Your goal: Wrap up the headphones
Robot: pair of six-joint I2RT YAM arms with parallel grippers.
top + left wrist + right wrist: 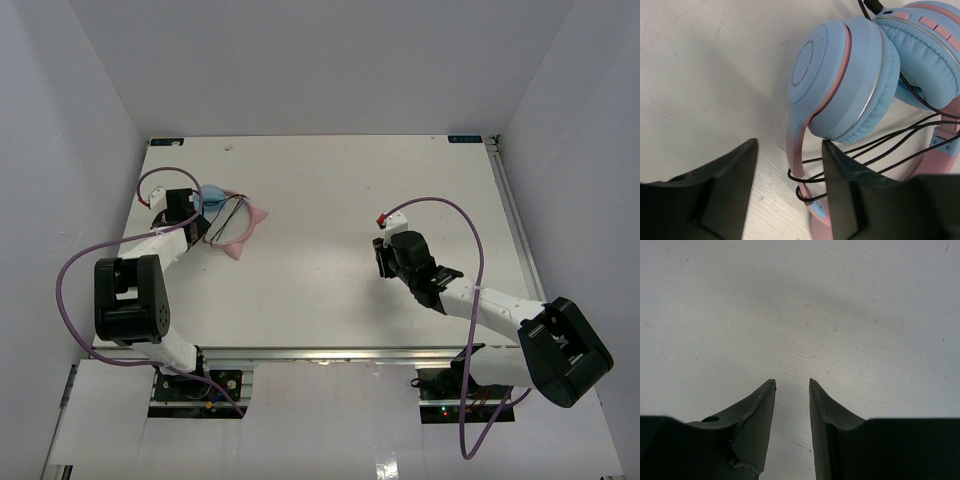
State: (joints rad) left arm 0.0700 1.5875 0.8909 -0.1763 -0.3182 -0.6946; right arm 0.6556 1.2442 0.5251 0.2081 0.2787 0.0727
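Observation:
The headphones (228,222) lie at the table's left rear: light blue ear cups (840,80), a pink headband (795,145) with cat ears, and a thin black cord (789,174) looped round the headband arm. My left gripper (192,212) is right at them. In the left wrist view my left gripper (790,141) is open, with its jaws on either side of the headband arm and the cord loops. My right gripper (385,258) is over bare table right of centre. In the right wrist view my right gripper (792,382) is open by a narrow gap and empty.
Thick purple arm cables (80,260) (470,230) loop beside the left arm and over the right arm. White walls enclose the table on three sides. A metal rail (510,210) runs along the table's right edge.

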